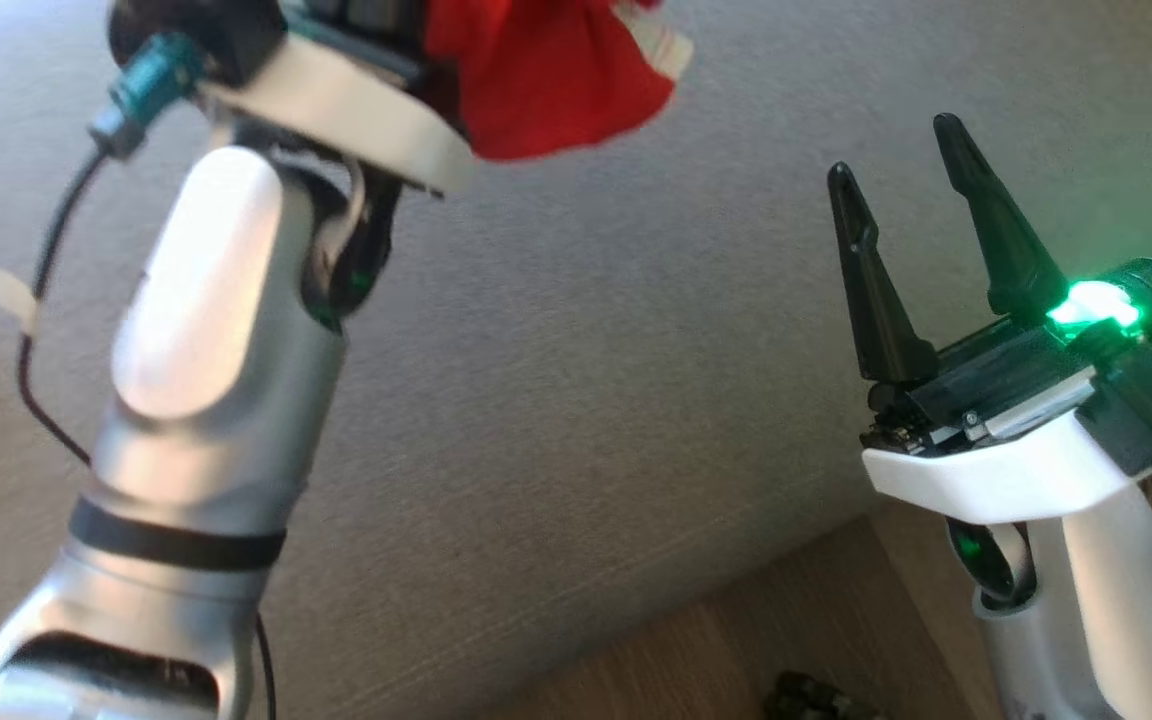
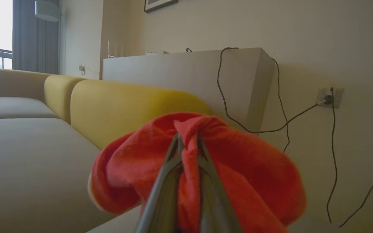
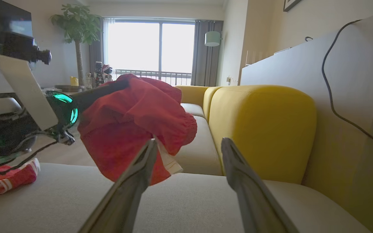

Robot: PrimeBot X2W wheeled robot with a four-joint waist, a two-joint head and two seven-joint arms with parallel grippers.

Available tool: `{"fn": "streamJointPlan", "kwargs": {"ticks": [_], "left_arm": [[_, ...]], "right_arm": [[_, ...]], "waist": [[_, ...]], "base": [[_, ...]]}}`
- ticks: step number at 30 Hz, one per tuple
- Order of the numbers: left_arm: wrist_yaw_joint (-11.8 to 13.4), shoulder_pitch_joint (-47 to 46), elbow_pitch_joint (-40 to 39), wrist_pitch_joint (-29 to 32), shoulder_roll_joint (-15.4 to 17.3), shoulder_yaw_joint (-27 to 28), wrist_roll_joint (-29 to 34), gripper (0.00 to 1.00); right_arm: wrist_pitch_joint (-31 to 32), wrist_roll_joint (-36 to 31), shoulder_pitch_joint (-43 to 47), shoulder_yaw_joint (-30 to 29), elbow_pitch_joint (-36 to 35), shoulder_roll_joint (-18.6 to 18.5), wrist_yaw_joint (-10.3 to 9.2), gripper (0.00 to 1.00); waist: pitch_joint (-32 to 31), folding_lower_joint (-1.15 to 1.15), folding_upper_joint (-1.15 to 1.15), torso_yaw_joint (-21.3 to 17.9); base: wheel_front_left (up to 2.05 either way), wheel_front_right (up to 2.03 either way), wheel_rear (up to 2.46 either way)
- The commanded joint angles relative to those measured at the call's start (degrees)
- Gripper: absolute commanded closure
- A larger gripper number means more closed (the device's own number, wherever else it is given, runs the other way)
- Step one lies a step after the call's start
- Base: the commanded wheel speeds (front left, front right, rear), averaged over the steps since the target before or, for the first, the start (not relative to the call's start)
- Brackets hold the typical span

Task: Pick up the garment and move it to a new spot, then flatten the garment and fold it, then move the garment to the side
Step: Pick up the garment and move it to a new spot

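Over the sofa seat (image 3: 206,200) the garment (image 3: 131,119) is held bunched, clamped in the left gripper (image 2: 188,139), the right gripper (image 1: 894,145) with jaws apart and empty; placing, flattening, folding and moving aside are judged undone.

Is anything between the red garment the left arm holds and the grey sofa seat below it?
Nothing visible. The red garment hangs from the left gripper, shut on it, above the grey sofa seat. The open right gripper stands aside.

garment (image 2: 244,168): red | backrest (image 3: 264,129): yellow | seat cushion (image 1: 586,350): grey | floor (image 1: 736,640): brown
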Motion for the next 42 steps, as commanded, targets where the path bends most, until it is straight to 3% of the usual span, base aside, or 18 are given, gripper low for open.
{"fn": "streamJointPlan", "kwargs": {"ticks": [1,6,11,12,13,20,22,34,42], "left_arm": [[0.1,0.2,-1.0,-1.4,0.9,0.9,-0.7,1.00],[0.4,5.8,2.5,-3.2,0.3,0.4,-0.4,1.00],[0.9,11.9,3.7,-3.3,0.5,3.0,1.7,1.00],[0.8,12.9,3.6,-3.3,0.4,3.7,1.7,0.73],[0.7,14.0,3.3,-3.3,0.3,4.4,1.6,0.00],[0.1,19.3,-2.1,-3.3,-0.5,7.1,1.4,0.00],[0.5,22.0,-5.5,-3.3,-0.6,8.2,1.7,0.00],[5.2,35.5,-16.7,-3.4,-0.6,8.0,2.7,0.00],[6.5,46.5,-22.1,-3.4,-0.6,12.2,7.1,0.00]], "right_arm": [[-0.4,0.7,-0.3,1.1,-2.3,0.6,-0.01,0.00],[-0.4,1.8,-0.8,1.3,-3.0,0.6,-0.01,0.00],[-0.4,1.5,-0.9,1.5,-3.0,0.6,-0.01,0.00],[-0.4,1.3,-0.9,1.6,-2.9,0.6,-0.01,0.00],[-0.4,1.0,-0.9,1.7,-2.9,0.6,-0.01,0.00],[-0.4,-0.8,0.1,2.4,-0.8,0.6,-0.01,0.00],[-0.4,-1.8,0.9,2.5,0.7,0.6,-0.01,0.00],[-0.4,-4.0,5.7,0.0,5.0,0.6,-0.01,0.00],[-0.4,-5.1,12.1,-3.9,5.6,0.6,-0.01,0.00]], "waist": [[2.7,0.00,0.00,-3.4],[5.0,0.00,0.00,-4.8],[6.0,0.00,0.00,-3.7],[5.9,0.00,0.00,-3.2],[5.6,0.00,0.00,-2.5],[2.0,0.00,0.00,3.3],[-0.4,0.00,0.00,7.0],[-8.7,0.00,0.00,20.5],[-13.1,0.00,0.00,25.0]], "base": [[0.00,0.00,0.00],[0.00,0.00,0.00],[0.00,0.00,0.00],[0.00,0.00,0.00],[0.00,0.00,0.00],[0.00,0.00,0.00],[0.00,0.00,0.00],[0.00,0.00,0.00],[0.00,0.00,0.00]]}}
